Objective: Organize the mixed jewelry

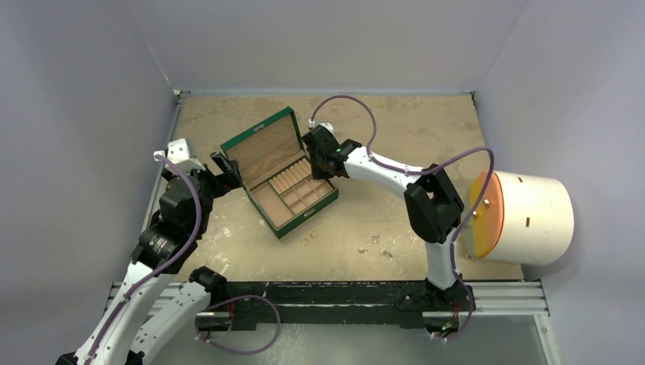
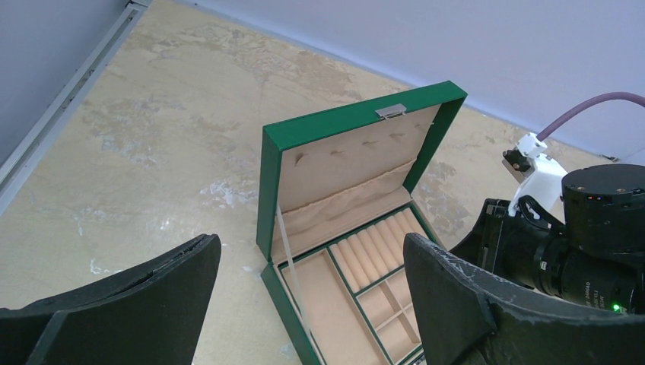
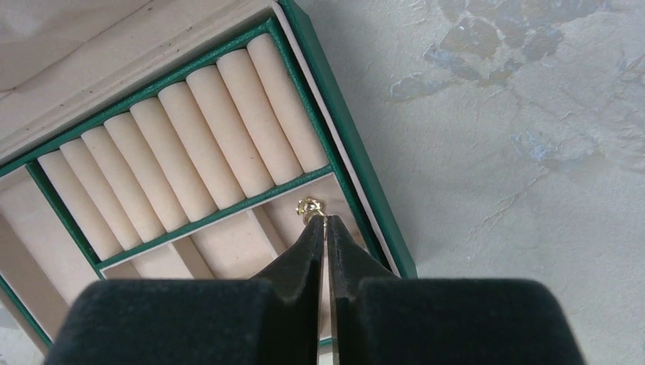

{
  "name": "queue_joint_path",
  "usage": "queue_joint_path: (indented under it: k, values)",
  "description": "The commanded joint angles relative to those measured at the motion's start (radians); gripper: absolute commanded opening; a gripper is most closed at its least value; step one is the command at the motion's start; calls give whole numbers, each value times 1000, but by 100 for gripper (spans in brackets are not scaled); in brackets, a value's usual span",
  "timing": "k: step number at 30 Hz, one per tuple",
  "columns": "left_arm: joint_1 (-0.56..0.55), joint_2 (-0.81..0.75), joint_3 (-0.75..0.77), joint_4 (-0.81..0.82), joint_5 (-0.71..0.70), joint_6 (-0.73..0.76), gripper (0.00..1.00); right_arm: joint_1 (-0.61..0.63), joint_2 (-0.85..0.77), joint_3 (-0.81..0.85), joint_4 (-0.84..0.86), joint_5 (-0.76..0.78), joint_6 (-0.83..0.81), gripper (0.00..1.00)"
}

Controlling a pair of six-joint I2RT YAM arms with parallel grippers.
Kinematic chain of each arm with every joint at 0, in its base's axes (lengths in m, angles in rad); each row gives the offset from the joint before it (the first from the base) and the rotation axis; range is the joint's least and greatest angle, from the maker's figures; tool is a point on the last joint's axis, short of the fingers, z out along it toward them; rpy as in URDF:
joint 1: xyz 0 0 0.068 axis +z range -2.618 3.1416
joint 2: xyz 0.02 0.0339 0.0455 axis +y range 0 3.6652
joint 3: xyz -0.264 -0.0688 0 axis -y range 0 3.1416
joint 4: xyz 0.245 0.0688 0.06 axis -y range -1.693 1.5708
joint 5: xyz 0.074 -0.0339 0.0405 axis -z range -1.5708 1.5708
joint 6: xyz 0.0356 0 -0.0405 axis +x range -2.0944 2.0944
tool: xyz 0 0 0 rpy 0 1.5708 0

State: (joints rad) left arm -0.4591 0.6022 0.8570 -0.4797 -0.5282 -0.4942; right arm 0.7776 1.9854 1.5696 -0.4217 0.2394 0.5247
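The green box [image 1: 283,220] stands open on the table, its tan lining showing ring rolls and small compartments. My right gripper [image 3: 325,220] is shut on a tiny gold stud [image 3: 308,208], held over the small compartment at the box's right edge, just below the ring rolls [image 3: 182,144]. In the top view the right gripper [image 1: 325,161] hovers over the box's far right corner. My left gripper [image 1: 226,169] is open and empty beside the box lid [image 2: 346,163]. A few tiny loose pieces [image 1: 308,240] lie on the table in front of the box, with more pieces [image 1: 380,251] to the right.
A white cylinder with an orange disc face [image 1: 525,217] lies at the right edge of the table. Grey walls enclose the table on three sides. The black rail [image 1: 319,293] holding the arm bases runs along the near edge.
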Motion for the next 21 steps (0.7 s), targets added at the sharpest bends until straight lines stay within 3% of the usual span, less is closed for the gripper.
queue_joint_path:
  k: [1,8,21]
  values:
    - [5,-3,9,35,-10,11,90,-5,-6,38,27,-12,12,10]
    - [5,1,9,33,-15,11,90,-5,-57,15,27,-8,18,23]
    - [7,17,10,33,-16,13,90,-6,-392,-280,43,8,34,27]
